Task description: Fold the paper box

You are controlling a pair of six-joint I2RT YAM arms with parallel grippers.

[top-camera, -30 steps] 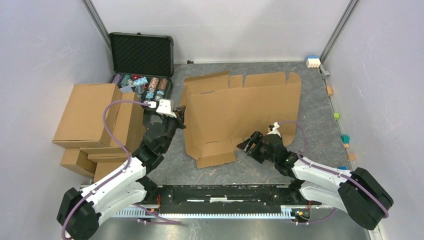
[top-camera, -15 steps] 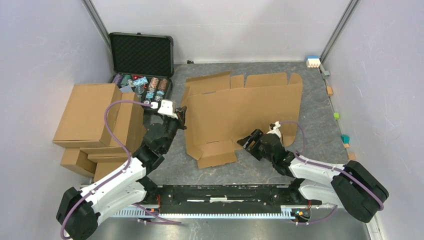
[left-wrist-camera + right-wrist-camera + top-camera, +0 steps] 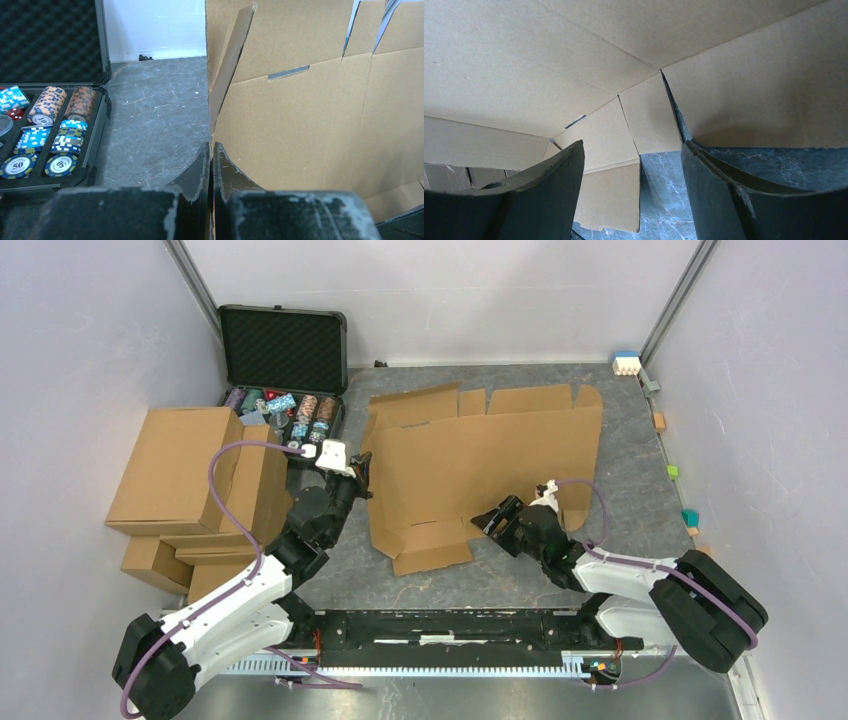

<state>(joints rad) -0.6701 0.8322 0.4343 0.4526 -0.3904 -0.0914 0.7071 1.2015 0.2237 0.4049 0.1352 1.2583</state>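
The paper box (image 3: 480, 465) is a large brown die-cut cardboard sheet with flaps, lying partly raised in the middle of the table. My left gripper (image 3: 362, 472) is shut on the sheet's left edge; in the left wrist view the jaws (image 3: 210, 150) pinch the thin cardboard edge (image 3: 280, 125). My right gripper (image 3: 497, 516) is open at the sheet's near edge, beside the small front flap (image 3: 432, 545). In the right wrist view its fingers (image 3: 554, 185) spread wide at the cardboard's near edge, holding nothing.
A black foam-lined case (image 3: 285, 350) with poker chips (image 3: 290, 410) stands at the back left. A pile of ready-made brown cartons (image 3: 190, 490) sits left of my left arm. Small coloured blocks (image 3: 680, 505) line the right wall.
My right gripper has crept a little forward toward the sheet's near edge. The sheet and my left gripper have barely moved.
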